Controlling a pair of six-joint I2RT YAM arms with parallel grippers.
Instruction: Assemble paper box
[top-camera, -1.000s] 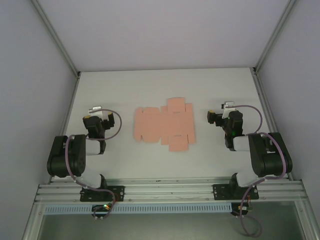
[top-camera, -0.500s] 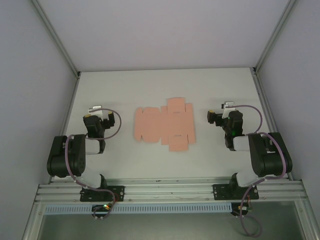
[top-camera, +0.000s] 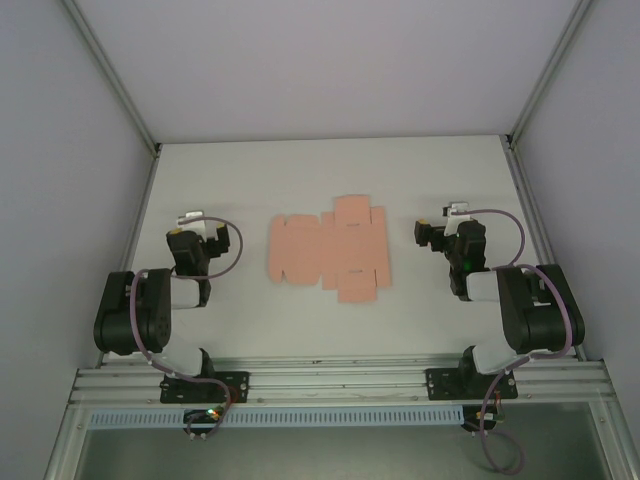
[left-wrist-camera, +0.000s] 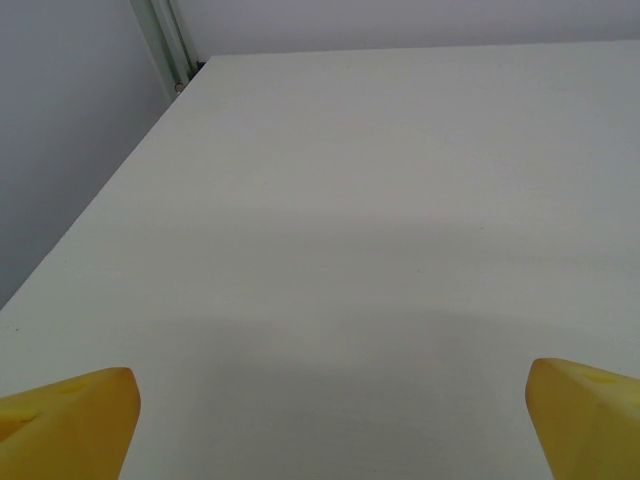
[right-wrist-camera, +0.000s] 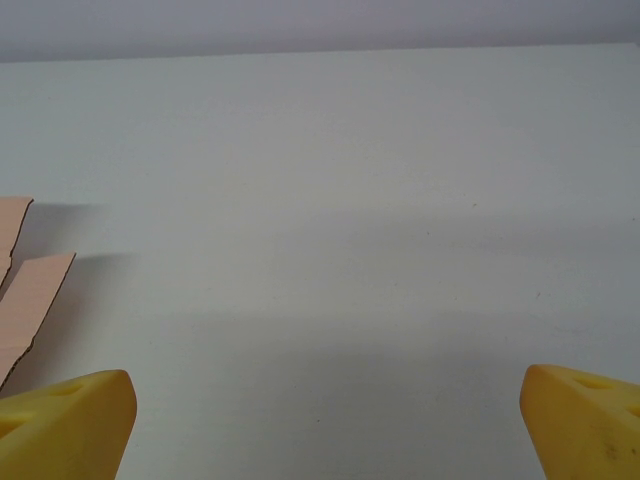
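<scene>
Left wrist view: left pincer (left-wrist-camera: 330, 425) spread wide and empty, with yellow fingertips (left-wrist-camera: 70, 425) at the lower frame corners and bare tabletop (left-wrist-camera: 380, 200) beyond. Right pincer (right-wrist-camera: 325, 425) is likewise wide open, holding nothing. The box (top-camera: 326, 250) is a flat pink die-cut sheet lying mid-tabletop. It sits at 3 o'clock from the left pincer and 9 o'clock from the right, well apart from both.

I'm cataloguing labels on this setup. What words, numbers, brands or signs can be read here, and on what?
None can be read. The pink card sheet shows no print, the table is unmarked, and nothing legible shows on the left arm or the right arm.
</scene>
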